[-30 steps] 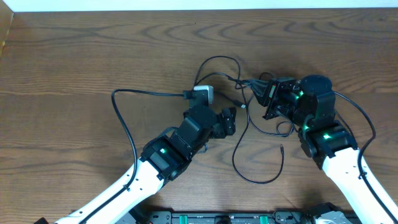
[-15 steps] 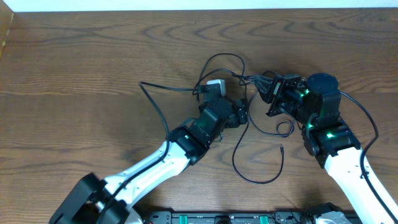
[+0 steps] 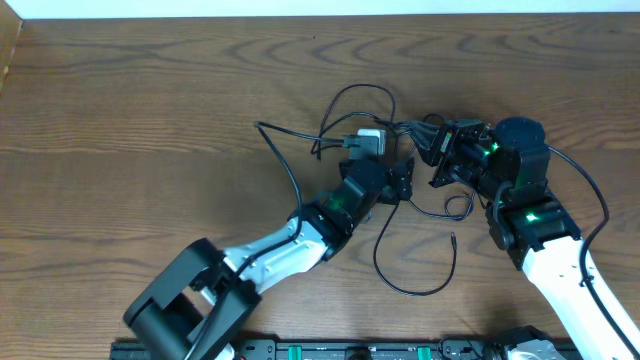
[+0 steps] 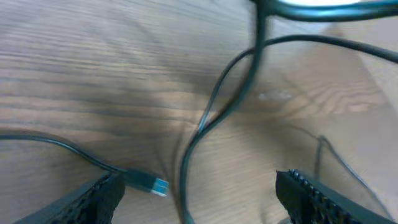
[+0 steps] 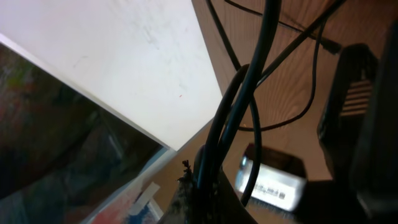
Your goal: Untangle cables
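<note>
Thin black cables (image 3: 356,98) lie tangled at the table's middle, with one long loop (image 3: 412,286) trailing toward the front. My right gripper (image 3: 432,152) is shut on a bundle of these black cables (image 5: 247,81), which run up out of its jaws (image 5: 208,183). My left gripper (image 3: 397,181) stands open just left of it, low over the wood. In the left wrist view a black cable (image 4: 214,106) passes between its two fingers (image 4: 96,198), and a plug with a blue tip (image 4: 148,183) lies beside the left one. Nothing is clamped there.
The left arm's thick wire (image 3: 280,160) arcs out to the left of the tangle. A small cable curl (image 3: 460,206) and a free plug end (image 3: 453,238) lie in front of the right gripper. The table's far edge (image 3: 320,16) meets a white wall.
My left arm has swung right and away from me, bringing its open gripper close beside the right gripper. The right gripper has kept its hold and shifted only slightly.
</note>
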